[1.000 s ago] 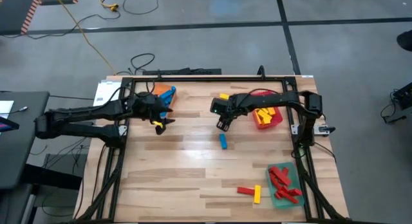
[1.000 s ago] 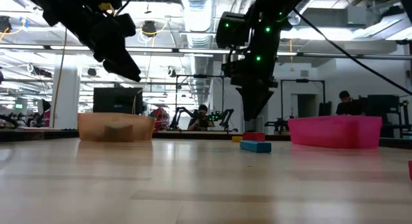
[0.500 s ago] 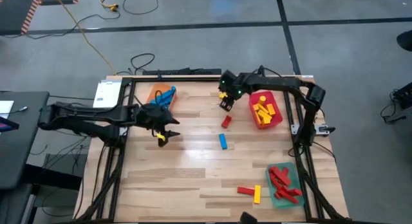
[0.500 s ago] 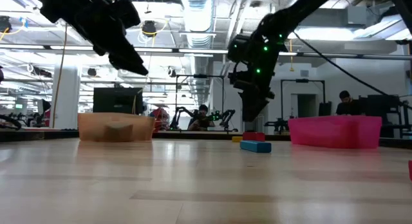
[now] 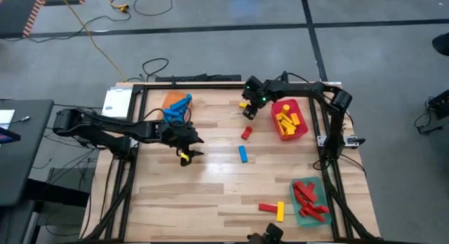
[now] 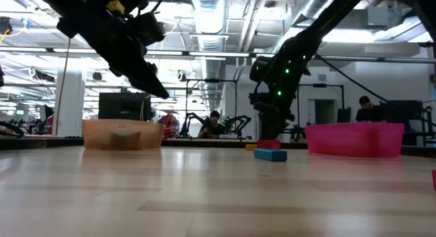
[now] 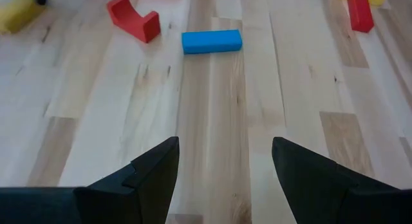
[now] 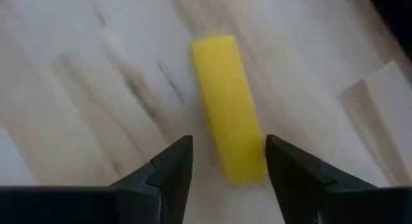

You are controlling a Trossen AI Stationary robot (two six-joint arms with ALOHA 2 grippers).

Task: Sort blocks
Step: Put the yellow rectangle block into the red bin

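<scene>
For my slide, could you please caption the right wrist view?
Right gripper open above a yellow block lying on the wooden table.

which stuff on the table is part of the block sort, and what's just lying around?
Job:
- loose blue block, red block, yellow block under the right gripper
- red and yellow pair at the near edge
- sorted blocks in the orange tray, red tray, green tray

Lying about:
- white sheet
- floor cables

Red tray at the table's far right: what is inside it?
The red tray holds several yellow blocks piled loosely; no other colour shows. Whatever lies beneath the pile cannot be seen.
</scene>
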